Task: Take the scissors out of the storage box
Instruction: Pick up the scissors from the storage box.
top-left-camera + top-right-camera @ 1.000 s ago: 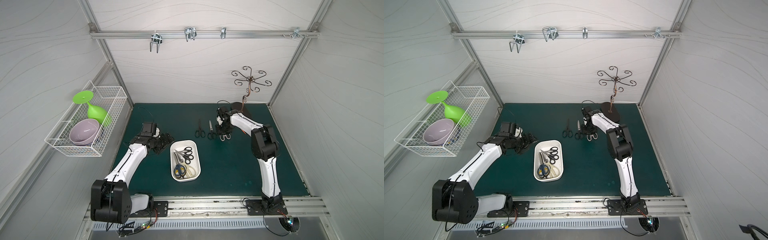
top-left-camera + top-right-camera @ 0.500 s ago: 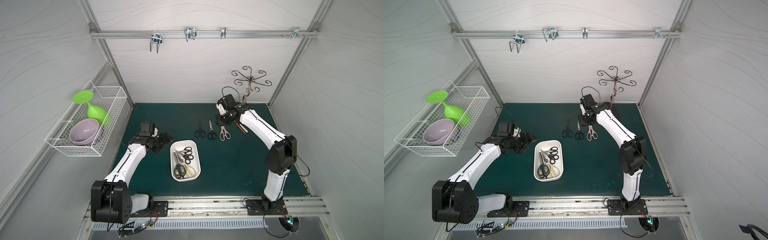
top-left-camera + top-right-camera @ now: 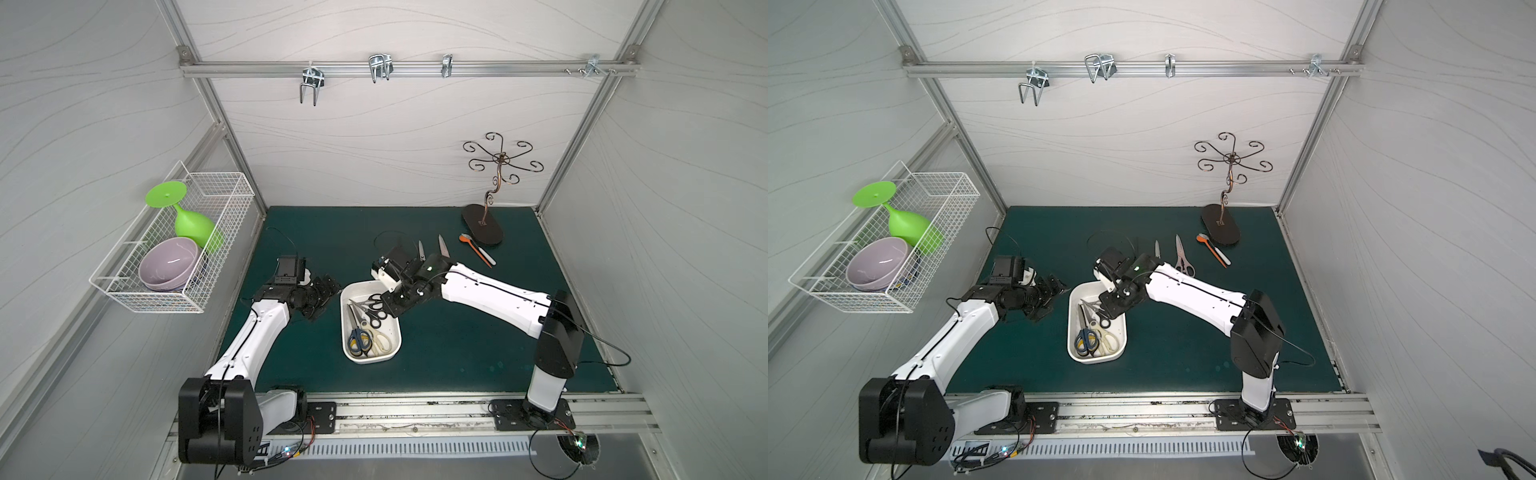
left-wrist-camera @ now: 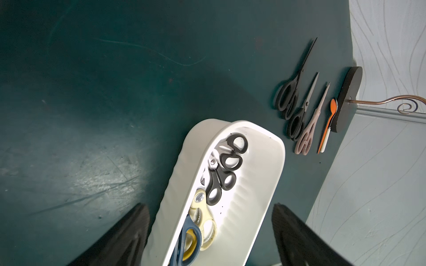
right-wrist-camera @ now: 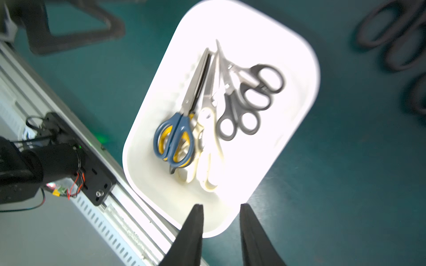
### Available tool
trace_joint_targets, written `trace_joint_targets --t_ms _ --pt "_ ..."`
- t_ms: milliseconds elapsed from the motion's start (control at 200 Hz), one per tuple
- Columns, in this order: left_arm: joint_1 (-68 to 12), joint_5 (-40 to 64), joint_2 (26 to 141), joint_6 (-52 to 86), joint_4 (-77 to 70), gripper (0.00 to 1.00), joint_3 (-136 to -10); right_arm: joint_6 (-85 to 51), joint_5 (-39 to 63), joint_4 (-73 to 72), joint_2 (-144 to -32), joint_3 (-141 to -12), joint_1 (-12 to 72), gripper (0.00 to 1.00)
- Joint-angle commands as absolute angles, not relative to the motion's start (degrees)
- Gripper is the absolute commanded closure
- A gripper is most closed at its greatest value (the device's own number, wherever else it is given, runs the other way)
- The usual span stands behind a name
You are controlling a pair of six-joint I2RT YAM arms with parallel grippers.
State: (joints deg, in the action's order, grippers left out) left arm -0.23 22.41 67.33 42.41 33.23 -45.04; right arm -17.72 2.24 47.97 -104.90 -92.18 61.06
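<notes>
Empty right gripper (image 5: 221, 206), jaws narrowly parted, hovers over the white storage box (image 5: 288, 57) where several scissors (image 5: 182, 129) lie overlapped, so lifting one could snag and drag a neighbour; left gripper (image 3: 322, 297) sits wide open beside the box.

Green mat (image 3: 457, 353) under storage box (image 3: 372, 360), loose scissors (image 4: 306, 104), spoons (image 3: 477, 252), hook stand (image 3: 482, 224)
</notes>
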Motion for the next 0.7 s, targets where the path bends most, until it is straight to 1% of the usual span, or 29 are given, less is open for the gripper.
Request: trace_joint_targets --t_ms 0,150,415,695 --pt "0.52 20.38 66.17 41.17 35.10 0.12 -44.30 -18.78 3.60 46.39 -108.45 -91.92 64.03 0.69" --pt "1.79 18.67 65.98 39.38 36.89 0.11 -44.92 -19.99 5.26 43.81 -112.09 -92.81 66.48 0.68" --pt "7.03 18.92 66.67 40.70 35.69 0.11 -44.47 -23.65 7.70 43.27 -118.20 -95.47 66.70 0.68" --pt "9.67 19.69 67.15 41.24 34.93 0.11 -44.89 -24.65 3.48 47.64 -123.31 -100.40 66.80 0.68"
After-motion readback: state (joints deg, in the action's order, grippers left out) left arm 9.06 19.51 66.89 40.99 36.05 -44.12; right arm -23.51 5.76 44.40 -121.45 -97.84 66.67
